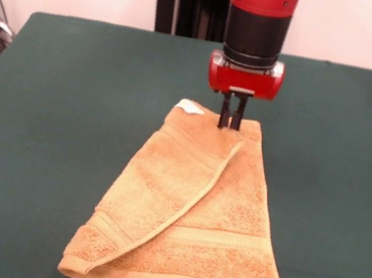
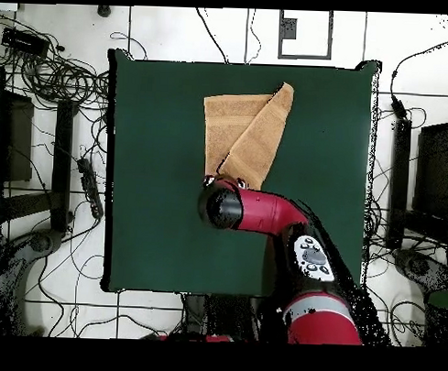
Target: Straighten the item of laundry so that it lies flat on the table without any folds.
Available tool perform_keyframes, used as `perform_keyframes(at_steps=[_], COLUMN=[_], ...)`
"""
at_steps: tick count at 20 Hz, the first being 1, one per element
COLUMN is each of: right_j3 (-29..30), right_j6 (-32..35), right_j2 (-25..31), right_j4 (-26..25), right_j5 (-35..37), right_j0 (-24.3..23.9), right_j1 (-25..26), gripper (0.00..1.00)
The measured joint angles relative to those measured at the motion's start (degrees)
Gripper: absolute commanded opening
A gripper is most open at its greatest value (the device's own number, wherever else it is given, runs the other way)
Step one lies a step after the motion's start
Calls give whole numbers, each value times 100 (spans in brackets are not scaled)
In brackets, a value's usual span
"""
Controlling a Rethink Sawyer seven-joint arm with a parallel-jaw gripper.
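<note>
Pincer (image 1: 230,123) nearly closed, tips pinching the towel (image 1: 187,211) at its far edge beside the white tag (image 1: 190,107); towel's folded flap lies diagonally below it on the desk (image 1: 54,109).

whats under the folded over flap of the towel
Under the flap lies the towel's own lower layer, showing beside it with a woven band; what that flap covers is hidden. The gripper meets the towel's far edge, by the white tag.
</note>
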Motion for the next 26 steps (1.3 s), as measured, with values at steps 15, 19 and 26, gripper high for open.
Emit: perform_keyframes(at_steps=[15,19,26], right_j3=[-458,-670,-1166], right_j6=[0,0,0], right_j2=[68,151,268], right_j4=[-594,-779,-1076], right_j5=[1151,1151,1152], right_j0=[-779,-1141,-1642], right_j1=[-529,-358,222], gripper=[0,0,0])
